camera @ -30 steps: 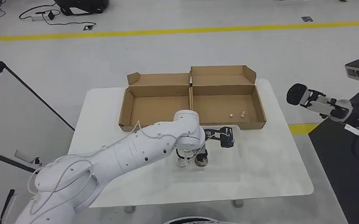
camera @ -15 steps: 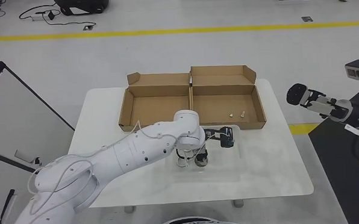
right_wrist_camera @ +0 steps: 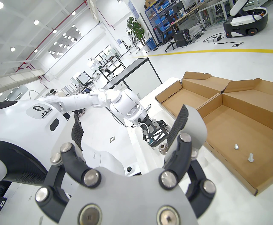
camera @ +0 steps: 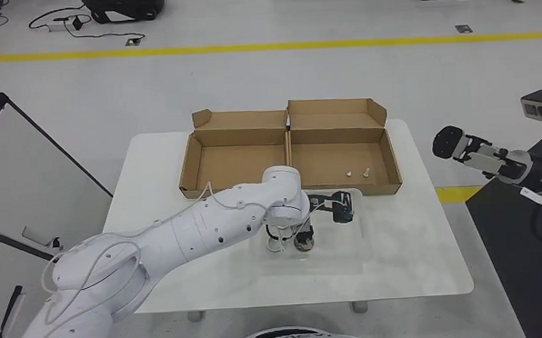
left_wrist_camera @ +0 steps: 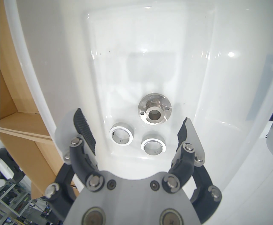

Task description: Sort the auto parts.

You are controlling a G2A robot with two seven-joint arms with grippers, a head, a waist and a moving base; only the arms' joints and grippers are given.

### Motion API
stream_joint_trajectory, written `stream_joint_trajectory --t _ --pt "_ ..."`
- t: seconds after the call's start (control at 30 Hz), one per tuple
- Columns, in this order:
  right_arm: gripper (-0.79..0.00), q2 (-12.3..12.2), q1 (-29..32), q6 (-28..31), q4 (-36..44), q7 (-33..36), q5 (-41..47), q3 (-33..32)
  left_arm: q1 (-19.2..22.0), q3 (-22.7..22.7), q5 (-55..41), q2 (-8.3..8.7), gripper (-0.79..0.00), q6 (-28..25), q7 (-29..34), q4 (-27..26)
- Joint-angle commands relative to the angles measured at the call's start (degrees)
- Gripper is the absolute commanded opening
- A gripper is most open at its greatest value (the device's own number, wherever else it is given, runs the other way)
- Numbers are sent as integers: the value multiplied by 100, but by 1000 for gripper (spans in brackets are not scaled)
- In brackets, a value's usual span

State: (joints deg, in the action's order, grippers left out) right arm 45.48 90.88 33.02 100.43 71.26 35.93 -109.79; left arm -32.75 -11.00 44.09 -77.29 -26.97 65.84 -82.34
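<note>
White surface (camera: 411,254) carries two open cardboard boxes side by side at its far edge: left box (camera: 234,167) and right box (camera: 336,163), lids folded back

Clear plastic tray (left_wrist_camera: 213,85) sits on the surface in front of the boxes

Left gripper (left_wrist_camera: 131,116) hangs low over the tray, jaws spread wide, nothing between them; all three tray parts lie in the gap below

Right gripper (right_wrist_camera: 129,111) is held off to the side, well apart from the surface, jaws spread, holding nothing

Flanged hub (left_wrist_camera: 154,111) in the tray: flange down, boss up, bore axis upright

Two metal rings (left_wrist_camera: 121,133) (left_wrist_camera: 153,146) just beside the hub, apart from it and from each other, each flat on an end face, bore axis upright

Two small fasteners (camera: 349,174) (camera: 365,174) on the right box floor near its front wall; too small to tell their axis
</note>
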Motion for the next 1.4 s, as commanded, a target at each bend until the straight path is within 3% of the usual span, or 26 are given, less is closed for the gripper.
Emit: stream_joint_trajectory --t 0.0,0.3,0.57,0.73,0.77,0.87,1.07,1.27,1.37 --pt "0 0 0 0 0 0 0 0 -72 -19 -42 14 0 -89 -72 64" --pt "0 0 0 0 0 0 0 0 41 -96 -628 -122 0 -237 621 226" --pt "0 0 0 0 0 0 0 0 312 126 -873 -473 0 -95 1053 405" --pt "0 0 0 0 0 0 0 0 255 126 -840 -687 0 -68 1080 665" --pt "0 0 0 0 0 0 0 0 236 126 -847 -721 -12 -76 1071 715" --pt "0 0 0 0 0 0 0 0 191 126 -802 -800 -157 -108 1039 832" --pt "0 0 0 0 0 0 0 0 102 126 -700 -843 -274 -137 1011 905" --pt "0 0 0 0 0 0 0 0 22 126 -664 -829 -348 -110 1038 879" --pt "0 0 0 0 0 0 0 0 -2 126 -667 -804 -329 -100 1048 843"
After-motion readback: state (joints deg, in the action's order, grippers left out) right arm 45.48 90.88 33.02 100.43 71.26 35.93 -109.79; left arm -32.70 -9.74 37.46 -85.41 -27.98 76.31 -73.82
